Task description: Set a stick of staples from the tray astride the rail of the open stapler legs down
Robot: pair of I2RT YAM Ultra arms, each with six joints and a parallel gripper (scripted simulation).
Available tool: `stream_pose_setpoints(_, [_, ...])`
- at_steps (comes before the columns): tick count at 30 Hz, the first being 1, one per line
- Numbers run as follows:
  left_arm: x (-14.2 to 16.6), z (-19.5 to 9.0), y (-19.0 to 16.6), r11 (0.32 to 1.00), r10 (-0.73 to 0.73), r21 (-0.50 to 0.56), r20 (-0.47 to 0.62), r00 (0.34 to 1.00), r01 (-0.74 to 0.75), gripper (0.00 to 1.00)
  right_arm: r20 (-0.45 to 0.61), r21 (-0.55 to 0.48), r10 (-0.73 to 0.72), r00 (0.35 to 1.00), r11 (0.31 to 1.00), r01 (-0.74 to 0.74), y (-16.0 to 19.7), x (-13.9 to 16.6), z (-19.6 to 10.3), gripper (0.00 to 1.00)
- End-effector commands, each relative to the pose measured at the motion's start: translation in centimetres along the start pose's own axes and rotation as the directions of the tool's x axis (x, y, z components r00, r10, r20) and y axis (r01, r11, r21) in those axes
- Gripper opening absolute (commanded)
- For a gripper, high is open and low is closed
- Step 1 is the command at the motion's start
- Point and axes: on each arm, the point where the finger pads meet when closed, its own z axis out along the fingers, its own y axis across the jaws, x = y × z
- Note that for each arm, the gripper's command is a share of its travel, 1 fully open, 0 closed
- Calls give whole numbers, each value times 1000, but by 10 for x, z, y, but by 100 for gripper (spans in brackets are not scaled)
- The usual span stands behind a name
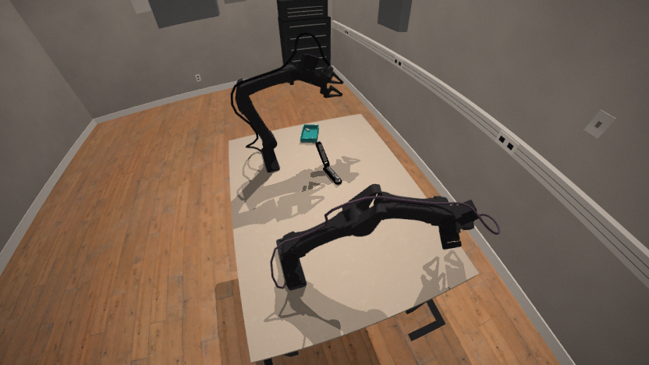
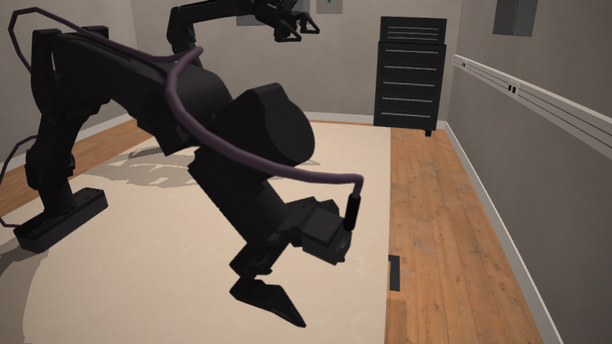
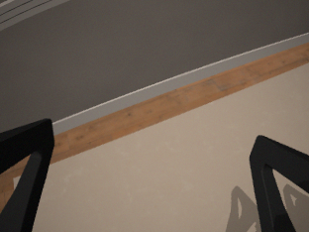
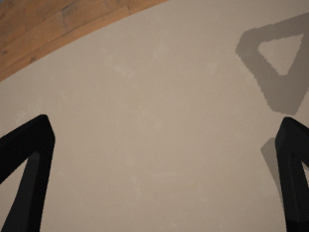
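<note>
A teal tray (image 1: 309,132) sits near the far end of the table with a pale stick of staples (image 1: 306,129) inside. The black stapler (image 1: 328,162) lies opened out on the table just in front of the tray. My left gripper (image 1: 335,86) is open and empty, held high above the table's far part, well away from the tray; it also shows in the exterior view (image 2: 299,29) and its wrist view (image 3: 154,132). My right gripper (image 1: 451,238) (image 2: 274,299) (image 4: 165,128) is open and empty, pointing down near the table's right edge, far from the stapler.
A black drawer cabinet (image 1: 304,31) stands against the far wall behind the table. The two arm bases (image 1: 271,161) (image 1: 290,272) stand on the table's left side.
</note>
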Motion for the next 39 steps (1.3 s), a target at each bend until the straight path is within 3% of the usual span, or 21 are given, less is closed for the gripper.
stream_pose_setpoints(1, [-3,-1,1,1000,3,-3,8,1000,-3,100,19,-4,-4,1000,1000,4,2,-6,-6,100])
stream_pose_setpoints(18, [-3,-1,1,1000,3,-3,8,1000,-3,100,19,-4,-4,1000,1000,4,2,-6,-6,100])
stream_pose_setpoints(21, [14,-5,6,998,-50,-44,-46,998,48,100,65,-2,-42,997,999,42,13,-15,-8,100])
stream_pose_setpoints(25, [60,-17,13,977,-176,-151,-161,971,152,100,148,-35,-147,978,988,153,71,-21,-12,100])
stream_pose_setpoints(32, [135,-40,18,922,-337,-292,-284,898,254,100,213,-122,-308,927,933,338,189,13,-29,100])
stream_pose_setpoints(34, [135,-40,18,922,-337,-292,-284,898,254,100,213,-122,-308,927,933,338,189,13,-29,100])
stream_pose_setpoints(39, [193,-56,25,851,-474,-422,-357,804,314,100,336,-211,-444,831,824,525,310,68,-67,100])
